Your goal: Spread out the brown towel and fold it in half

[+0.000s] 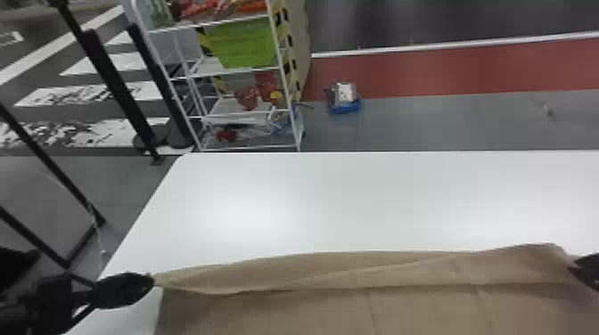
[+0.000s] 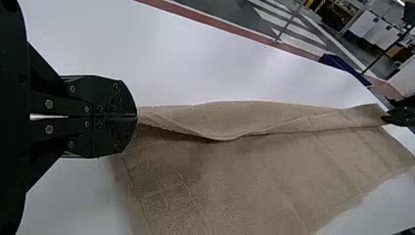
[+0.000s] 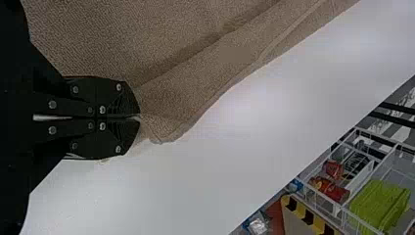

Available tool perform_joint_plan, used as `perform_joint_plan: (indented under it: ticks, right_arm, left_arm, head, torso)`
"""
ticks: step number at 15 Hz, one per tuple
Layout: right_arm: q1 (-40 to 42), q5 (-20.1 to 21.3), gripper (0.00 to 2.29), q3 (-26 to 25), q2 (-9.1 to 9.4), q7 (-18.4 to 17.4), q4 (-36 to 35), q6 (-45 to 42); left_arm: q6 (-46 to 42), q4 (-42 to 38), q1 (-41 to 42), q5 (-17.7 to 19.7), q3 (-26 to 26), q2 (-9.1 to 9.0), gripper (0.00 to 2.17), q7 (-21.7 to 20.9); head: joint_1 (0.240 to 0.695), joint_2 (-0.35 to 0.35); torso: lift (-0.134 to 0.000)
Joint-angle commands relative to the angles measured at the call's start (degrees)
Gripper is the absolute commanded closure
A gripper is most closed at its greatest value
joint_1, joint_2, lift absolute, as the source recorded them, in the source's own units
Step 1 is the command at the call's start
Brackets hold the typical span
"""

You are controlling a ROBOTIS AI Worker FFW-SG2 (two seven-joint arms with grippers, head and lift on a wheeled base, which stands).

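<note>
Brown towel (image 1: 338,307) is stretched between two sets of jaws over the tabletop (image 1: 267,191). One corner is gripped by the closed jaws of the left gripper (image 1: 152,280); another is gripped by the closed jaws of the right gripper (image 1: 574,266). Between the jaws, a loose flap is formed along the edge. Farther off, a green basket (image 1: 245,44) is held on a white rack (image 1: 209,67).

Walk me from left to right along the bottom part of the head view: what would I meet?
The left gripper, pinching one end of the towel's raised edge → the brown towel → the right gripper, at the edge's other end.
</note>
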Motion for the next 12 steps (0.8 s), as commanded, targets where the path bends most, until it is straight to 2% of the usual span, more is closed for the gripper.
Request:
perform_joint_plan:
  ticks: [1, 4, 7, 12]
  right_arm:
    - [3.06, -1.35, 1.2, -2.91, -0.93, 0.61, -3.17, -1.38]
    - [4.99, -2.58, 1.2, -5.98, -1.55, 1.4, -3.52, -2.96]
    - [8.07, -2.23, 1.2, -5.89, -1.64, 2.01, -3.34, -7.0]
    - [8.86, -2.75, 1.2, -7.21, -1.64, 3.42, -4.31, -8.41]
  left_arm:
    - [-0.27, -2.78, 2.89, 0.52, 3.24, -0.57, 1.74, -0.29]
    - [-0.44, -4.19, 4.91, 2.1, 5.52, -1.01, 1.74, -1.26]
    - [-0.8, -4.63, 6.14, 1.92, 5.26, -1.54, 1.74, -1.7]
    - [-0.8, -7.09, 8.16, 2.1, 6.58, -2.59, 1.74, -2.58]
  head:
    - [0.695, 0.254]
    - [0.695, 0.264]
    - [0.695, 0.264]
    - [0.695, 0.289]
  torso:
    - [-0.124]
    - [-0.124]
    - [-0.124]
    - [-0.124]
